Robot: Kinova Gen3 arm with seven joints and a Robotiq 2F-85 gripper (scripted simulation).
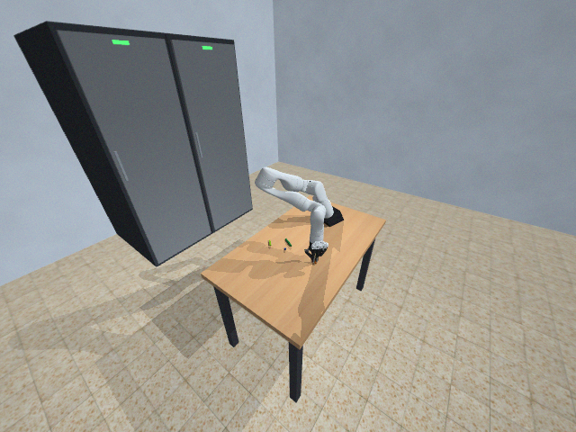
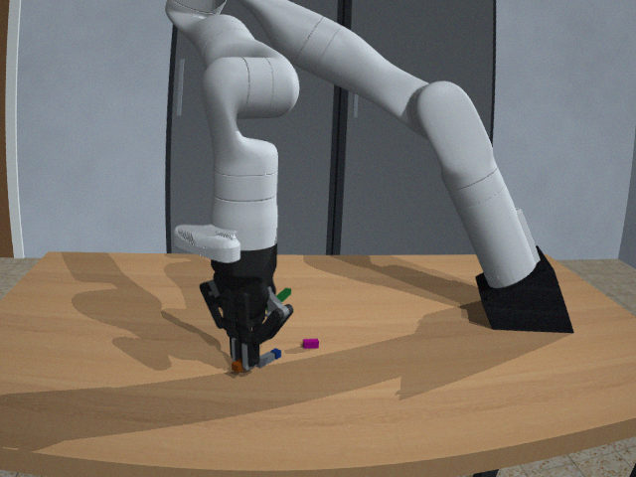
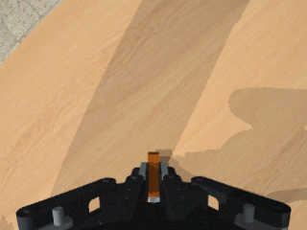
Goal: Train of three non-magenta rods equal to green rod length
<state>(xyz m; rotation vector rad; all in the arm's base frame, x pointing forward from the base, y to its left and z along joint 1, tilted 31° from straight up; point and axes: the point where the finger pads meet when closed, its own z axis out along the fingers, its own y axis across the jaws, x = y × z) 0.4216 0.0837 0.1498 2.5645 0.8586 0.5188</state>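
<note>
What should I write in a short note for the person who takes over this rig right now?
Tool: shut on the orange rod, low at the table.
Grey rod with blue rod at its far end lie right beside the orange one; whether the ends touch is unclear.
Green rod behind the tool; magenta rod apart to the right.
Left: check alignment and gaps, let go, retreat.

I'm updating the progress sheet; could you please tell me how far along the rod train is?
Looks nearly done: a short grey rod and tiny blue rod lie in line on the wooden table. In hand: the black gripper holds the orange rod low, beside the grey one. Left: seat it, release. The magenta rod lies apart.
</note>
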